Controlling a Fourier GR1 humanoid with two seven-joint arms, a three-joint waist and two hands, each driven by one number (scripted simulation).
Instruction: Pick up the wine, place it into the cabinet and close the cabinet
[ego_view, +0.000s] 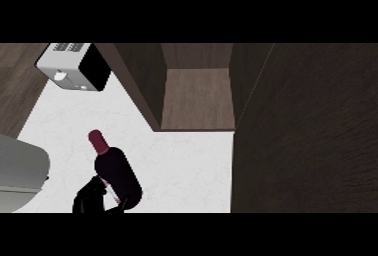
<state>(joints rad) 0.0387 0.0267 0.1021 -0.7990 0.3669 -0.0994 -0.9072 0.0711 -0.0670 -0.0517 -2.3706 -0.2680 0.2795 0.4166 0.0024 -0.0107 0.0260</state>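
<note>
From the head view, looking down from above, the wine bottle (118, 172) is near the bottom of the picture, a bit to the left, over the white counter (184, 160). The bottle is dark, with a red cap (96, 137) on its thin neck. The neck points up and a little to the left, away from the robot. The left hand (90, 201) is black and comes in from the bottom edge. It is curled round the fat lower end of the bottle and holds it. I cannot tell if the bottle touches the counter or is lifted off it. The cabinet (148, 85) is at the top middle, well apart from the bottle. It is open, and I can see a brown wooden shelf (198, 100) inside. On the right, a big dark wooden door (310, 130) fills that whole side and stands beside the open cabinet. In the top left corner there is a toaster (74, 67), white on top and black on its side, sitting at the far end of the counter. At the left edge, next to the hand, there is a grey rounded shape (22, 172). I cannot tell what it is.
</note>
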